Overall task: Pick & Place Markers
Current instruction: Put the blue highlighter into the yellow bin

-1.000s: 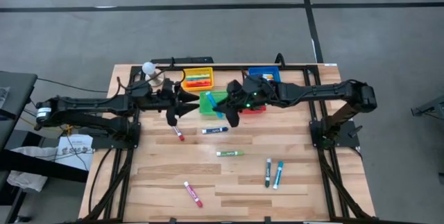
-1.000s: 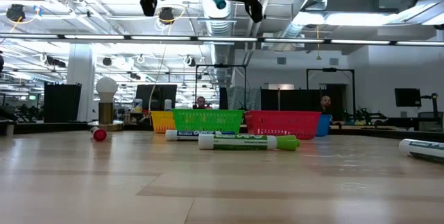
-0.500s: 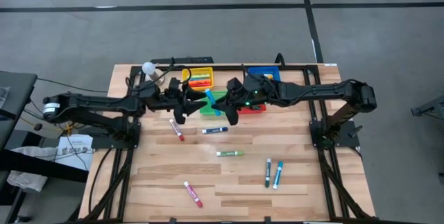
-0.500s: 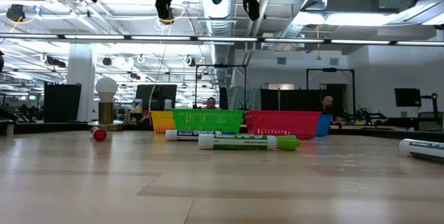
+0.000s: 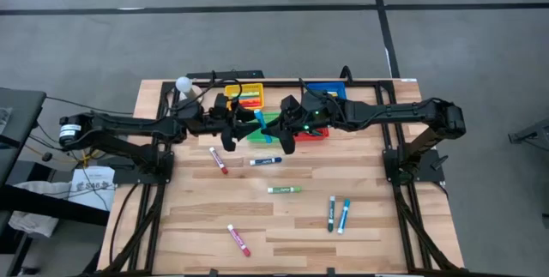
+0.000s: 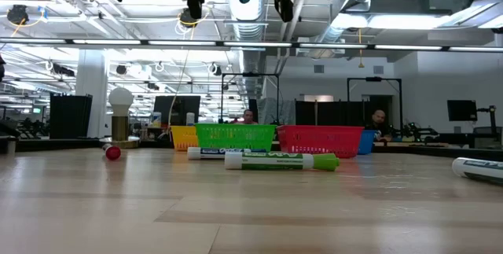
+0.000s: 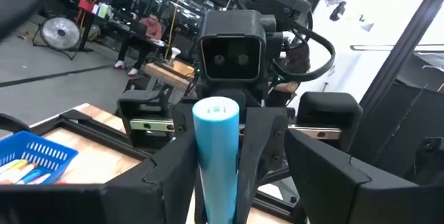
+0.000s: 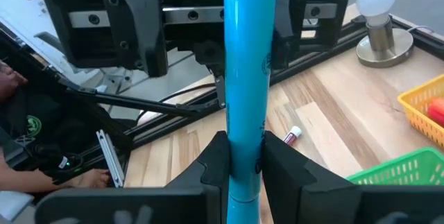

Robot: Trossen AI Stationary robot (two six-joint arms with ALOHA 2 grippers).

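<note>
My right gripper is shut on a light blue marker, held high over the green basket. My left gripper is open, level with it just to the table's left. The marker's free end points up, still apart from the left gripper's fingers. Several other markers lie flat on the table: a red one, a blue-and-white one, a green one, a dark green one, a blue one and a pink one. My right gripper pinches the light blue marker near its rear end between its two fingers. The fingers come from the table's right and lie across the marker. The marker is lifted clear, and most of its length sticks up from the fingers.
Yellow, blue and red mesh baskets stand with the green one in two rows at the far side; the yellow and blue ones hold markers. A light bulb on a stand is at the far left. People sit in the room behind.
My left gripper has moved toward the table's right, closing on the right gripper and the blue marker's free end. My right gripper has kept the marker still in the air.
</note>
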